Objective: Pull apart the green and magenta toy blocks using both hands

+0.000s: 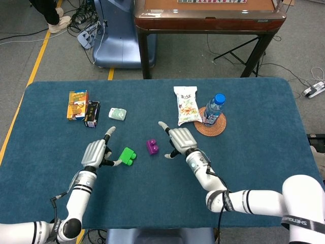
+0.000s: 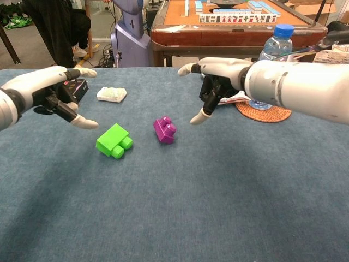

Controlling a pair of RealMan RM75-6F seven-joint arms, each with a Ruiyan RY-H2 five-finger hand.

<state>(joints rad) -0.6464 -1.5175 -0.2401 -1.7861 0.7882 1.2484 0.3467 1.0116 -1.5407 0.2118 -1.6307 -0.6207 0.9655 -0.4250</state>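
Observation:
The green block (image 1: pixel 127 156) (image 2: pixel 114 141) lies on the blue table, separate from the magenta block (image 1: pixel 152 147) (image 2: pixel 165 130), which rests a short way to its right. My left hand (image 1: pixel 96 152) (image 2: pixel 57 98) hovers just left of the green block with fingers spread and nothing in it. Spread and empty too, my right hand (image 1: pixel 179 140) (image 2: pixel 215 82) hangs just right of the magenta block. Neither hand touches a block.
At the back left lie an orange snack box (image 1: pixel 77 104), a dark small box (image 1: pixel 92 114) and a pale packet (image 1: pixel 117 114) (image 2: pixel 112 94). A snack bag (image 1: pixel 186 105) and a water bottle (image 1: pixel 214 109) (image 2: pixel 275 48) on a woven coaster (image 1: pixel 211 127) stand back right.

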